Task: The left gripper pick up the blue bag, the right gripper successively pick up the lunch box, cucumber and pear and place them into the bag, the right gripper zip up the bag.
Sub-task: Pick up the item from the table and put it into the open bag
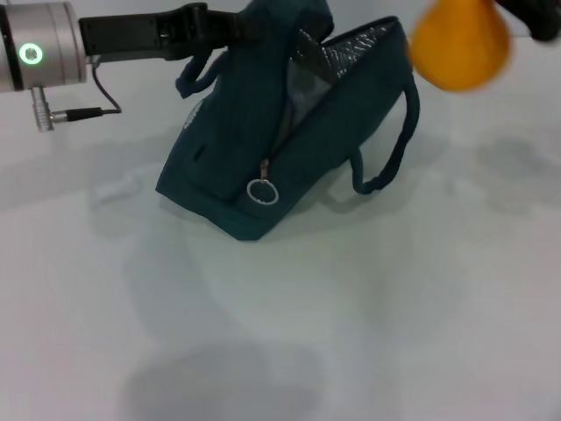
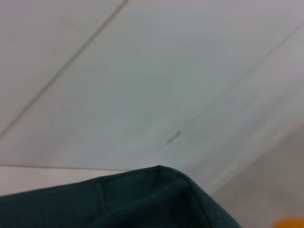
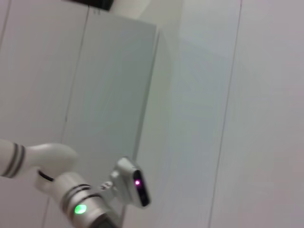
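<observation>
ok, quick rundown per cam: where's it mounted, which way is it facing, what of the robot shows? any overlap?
Head: on the robot's head, facing forward and down at the table; left gripper holds the blue bag; a pear hangs top right.
Left wrist: on the left arm, over a bag edge toward pale panels; no robot parts.
Right wrist: on the right arm, facing a wall and the left arm.
Shared: head and left wrist both show the bag and pear.

blue bag (image 1: 263, 149) mouth open, pear (image 1: 458, 44) above

Readable text: we find none on any surface.
Blue bag (image 1: 263, 149): a pale mark on its side, too blurred for us to read.
</observation>
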`<state>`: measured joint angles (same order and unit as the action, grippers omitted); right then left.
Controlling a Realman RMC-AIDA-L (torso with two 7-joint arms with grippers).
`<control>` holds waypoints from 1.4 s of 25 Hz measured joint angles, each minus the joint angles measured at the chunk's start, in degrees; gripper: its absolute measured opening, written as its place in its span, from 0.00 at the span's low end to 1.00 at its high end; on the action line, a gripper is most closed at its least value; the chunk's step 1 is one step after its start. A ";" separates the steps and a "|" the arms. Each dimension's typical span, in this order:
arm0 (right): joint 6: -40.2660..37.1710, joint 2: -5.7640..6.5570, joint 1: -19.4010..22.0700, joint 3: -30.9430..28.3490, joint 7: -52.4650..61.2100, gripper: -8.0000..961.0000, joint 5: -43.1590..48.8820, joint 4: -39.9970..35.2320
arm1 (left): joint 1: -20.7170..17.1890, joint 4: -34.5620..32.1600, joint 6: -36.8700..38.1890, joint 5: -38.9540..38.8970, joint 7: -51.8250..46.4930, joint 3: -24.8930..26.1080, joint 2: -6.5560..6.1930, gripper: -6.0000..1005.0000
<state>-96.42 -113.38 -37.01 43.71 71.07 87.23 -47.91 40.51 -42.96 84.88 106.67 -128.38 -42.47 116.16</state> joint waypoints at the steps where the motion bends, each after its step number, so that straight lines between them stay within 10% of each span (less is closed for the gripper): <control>1: 1.49 0.02 -1.32 0.40 0.09 0.05 0.34 -0.02 | 0.07 0.00 0.43 -0.24 -0.09 -0.03 0.09 0.07; 13: 20.87 -1.76 -8.78 14.90 -2.97 0.05 3.02 1.27 | 0.13 0.08 1.63 -1.22 -1.79 0.03 -0.01 0.07; 35: 22.26 -2.55 -7.87 21.50 -7.94 0.05 2.18 10.55 | 0.01 0.25 1.60 -1.20 -2.33 0.07 -0.15 0.07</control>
<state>-74.16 -115.93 -44.88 65.21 63.13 89.41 -37.37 40.51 -42.71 86.49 105.47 -130.70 -42.40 116.01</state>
